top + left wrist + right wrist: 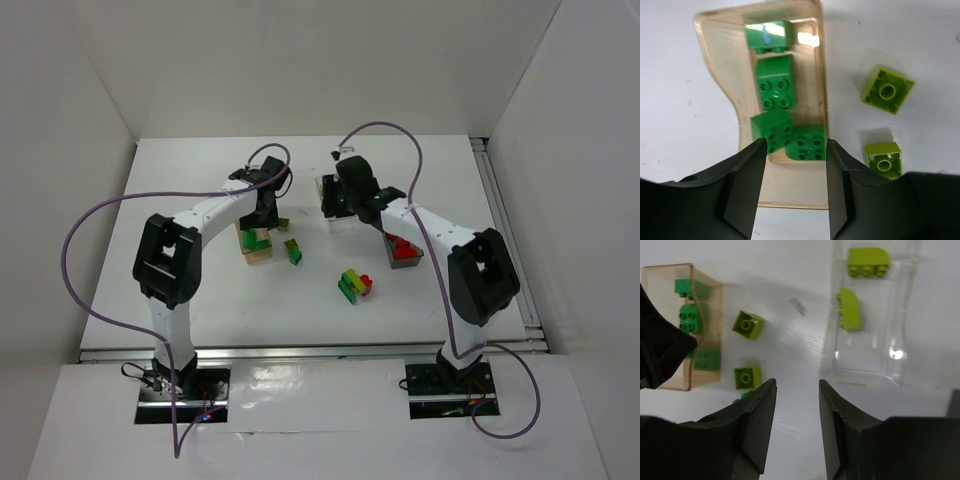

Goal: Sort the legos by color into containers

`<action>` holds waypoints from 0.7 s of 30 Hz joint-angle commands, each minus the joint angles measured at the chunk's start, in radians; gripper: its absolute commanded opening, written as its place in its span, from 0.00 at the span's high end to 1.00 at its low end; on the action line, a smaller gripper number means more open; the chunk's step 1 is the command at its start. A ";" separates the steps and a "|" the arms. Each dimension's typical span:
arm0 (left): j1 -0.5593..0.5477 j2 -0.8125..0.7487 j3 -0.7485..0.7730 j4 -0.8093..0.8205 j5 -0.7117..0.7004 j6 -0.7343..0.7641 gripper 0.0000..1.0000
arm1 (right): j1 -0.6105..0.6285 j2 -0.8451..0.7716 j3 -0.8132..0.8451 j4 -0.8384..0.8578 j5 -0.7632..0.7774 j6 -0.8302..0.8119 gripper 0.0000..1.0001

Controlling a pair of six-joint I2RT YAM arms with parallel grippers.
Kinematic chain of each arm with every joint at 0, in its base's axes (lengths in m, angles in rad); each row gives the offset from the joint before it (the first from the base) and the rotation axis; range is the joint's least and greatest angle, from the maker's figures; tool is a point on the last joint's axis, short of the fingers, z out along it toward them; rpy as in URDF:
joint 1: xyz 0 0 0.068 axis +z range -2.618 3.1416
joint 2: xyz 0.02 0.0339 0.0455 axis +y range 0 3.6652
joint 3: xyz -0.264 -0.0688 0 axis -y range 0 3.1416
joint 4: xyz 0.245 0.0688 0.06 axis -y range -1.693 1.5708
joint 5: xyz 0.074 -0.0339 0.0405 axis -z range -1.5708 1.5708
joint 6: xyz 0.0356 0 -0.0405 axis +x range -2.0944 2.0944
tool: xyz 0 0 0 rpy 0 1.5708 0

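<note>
A peach-orange tray (715, 65) holds several dark green bricks (775, 86). My left gripper (794, 150) hangs open and empty over the tray's near end. Two lime bricks (887, 90) (883, 159) lie studs-down on the table to its right. A clear tray (867, 360) holds two lime bricks (868, 262) (850, 310). My right gripper (796, 390) is open and empty over bare table between the two trays. In the top view the left gripper (268, 215) is over the peach tray (256, 250), and the right gripper (338, 205) covers most of the clear tray.
A grey tray (405, 255) with red bricks sits under the right forearm. A small cluster of green, lime and red bricks (354, 284) lies at the table's middle front. A dark green brick (296, 257) lies beside the peach tray. White walls enclose the table.
</note>
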 commanded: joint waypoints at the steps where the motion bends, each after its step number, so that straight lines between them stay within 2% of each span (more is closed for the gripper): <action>1: 0.040 -0.080 -0.008 -0.006 -0.038 0.007 0.41 | 0.071 0.084 0.114 -0.021 -0.026 -0.043 0.53; 4: 0.078 -0.089 -0.008 -0.006 -0.020 0.025 0.41 | 0.122 0.139 0.173 -0.040 -0.010 -0.055 0.48; 7: 0.118 -0.116 -0.034 -0.006 0.030 0.025 0.41 | 0.153 0.197 0.229 -0.050 0.000 -0.055 0.32; 10: 0.159 -0.179 -0.062 0.038 0.115 0.053 0.38 | 0.162 0.255 0.264 -0.050 -0.018 -0.041 0.25; 14: 0.247 -0.303 -0.053 0.047 0.279 0.077 0.34 | 0.171 0.341 0.341 -0.032 -0.033 -0.018 0.19; 21: 0.373 -0.460 -0.042 0.058 0.382 0.097 0.31 | 0.202 0.519 0.512 -0.084 0.010 0.003 0.17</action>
